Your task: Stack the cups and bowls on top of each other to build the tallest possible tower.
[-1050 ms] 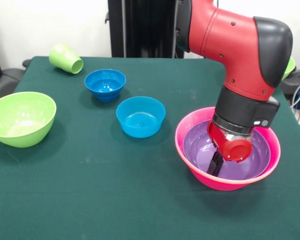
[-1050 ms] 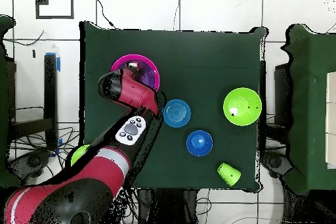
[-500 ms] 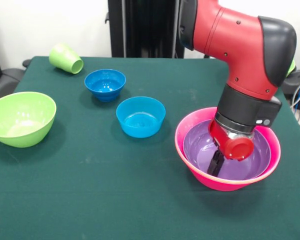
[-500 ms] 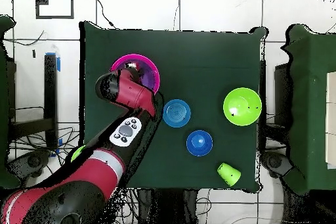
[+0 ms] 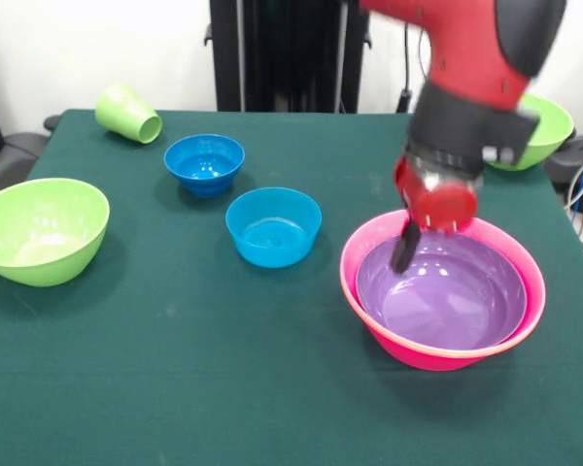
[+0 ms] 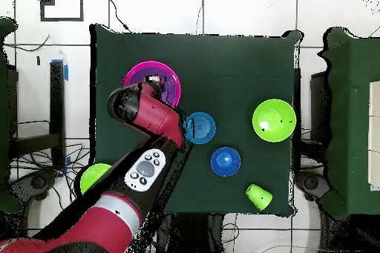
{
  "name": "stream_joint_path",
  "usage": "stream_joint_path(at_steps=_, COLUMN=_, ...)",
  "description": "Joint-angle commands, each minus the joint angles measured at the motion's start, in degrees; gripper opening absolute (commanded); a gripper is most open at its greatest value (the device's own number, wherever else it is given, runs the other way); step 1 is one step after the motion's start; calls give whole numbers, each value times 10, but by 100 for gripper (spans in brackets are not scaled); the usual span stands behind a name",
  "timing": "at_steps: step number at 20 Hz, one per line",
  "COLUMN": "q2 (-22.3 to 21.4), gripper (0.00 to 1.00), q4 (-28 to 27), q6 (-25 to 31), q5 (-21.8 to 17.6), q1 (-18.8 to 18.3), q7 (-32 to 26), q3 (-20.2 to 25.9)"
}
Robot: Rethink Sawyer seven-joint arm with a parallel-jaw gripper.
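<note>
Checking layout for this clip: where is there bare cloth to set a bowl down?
Bare cloth runs along the near edge of the table, in front of the green bowl and pink bowl. The far left is crowded: two blue bowls and the tipped green cup.

The table (image 5: 175, 388) is covered in plain dark green cloth, and on it a glossy purple bowl (image 5: 442, 296) sits inside a hot-pink bowl (image 5: 369, 291), with two bright blue bowls (image 5: 273, 226) (image 5: 204, 163), a lime-green bowl (image 5: 41, 229) and a light-green cup (image 5: 127, 114) scattered about. A second lime-green bowl (image 5: 534, 131) shows behind the arm (image 5: 476, 49), which is red with black sections. Past the table the floor (image 6: 223, 9) is white tile with dark lines.
</note>
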Motion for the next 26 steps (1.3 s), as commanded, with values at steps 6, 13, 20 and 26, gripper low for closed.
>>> stream_joint_path(at_steps=6, q2=-273, gripper=0, q4=234, q6=157, q5=-95, q1=-57, q7=-102, q3=77)
stream_joint_path(at_steps=13, q2=-356, gripper=0, q4=313, q6=155, q5=-175, q1=-111, q7=-168, q3=93)
stream_joint_path(at_steps=20, q2=-400, gripper=0, q4=365, q6=127, q5=-224, q1=-132, q7=-154, q3=140)
stream_joint_path(at_steps=26, q2=-429, gripper=0, q4=387, q6=103, q5=-277, q1=-134, q7=-126, q3=170)
